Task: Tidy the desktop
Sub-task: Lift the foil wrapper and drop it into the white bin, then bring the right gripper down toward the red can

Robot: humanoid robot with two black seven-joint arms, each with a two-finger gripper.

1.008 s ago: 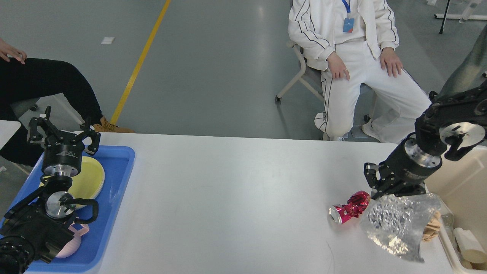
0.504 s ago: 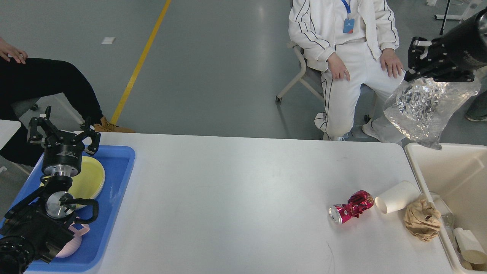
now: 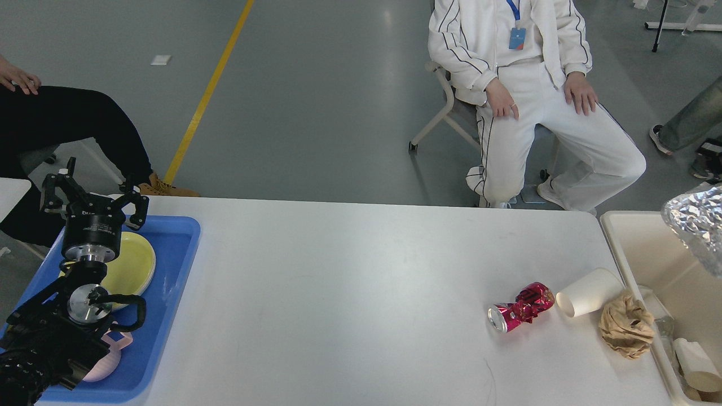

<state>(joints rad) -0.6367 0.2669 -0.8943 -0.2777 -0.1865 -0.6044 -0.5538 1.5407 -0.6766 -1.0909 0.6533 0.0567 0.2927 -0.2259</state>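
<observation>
The white desktop [image 3: 350, 282] fills the lower view. Near its right end lie a crushed red can [image 3: 520, 307], a tipped white paper cup [image 3: 588, 292] and a crumpled brown paper wad [image 3: 626, 329]. A shiny silver foil bag [image 3: 698, 225] hangs at the right edge, over the cream bin [image 3: 637, 248]. My right gripper is out of view past that edge. My left gripper [image 3: 93, 194] is open and empty, raised over the far end of the blue tray [image 3: 169, 282], above the yellow plates [image 3: 132, 265].
The tray also holds a pink piece [image 3: 110, 358] near my left arm. The bin holds a paper cup [image 3: 696, 356] and other trash. A seated person in white [image 3: 519, 84] is beyond the table's far edge; another person's legs [image 3: 67, 124] are at far left.
The right arm lifted the foil bag off the desktop, swung it up and right, and has left the view; the bag now hangs over the bin. The cup and paper wad became visible. Left arm unmoved.
</observation>
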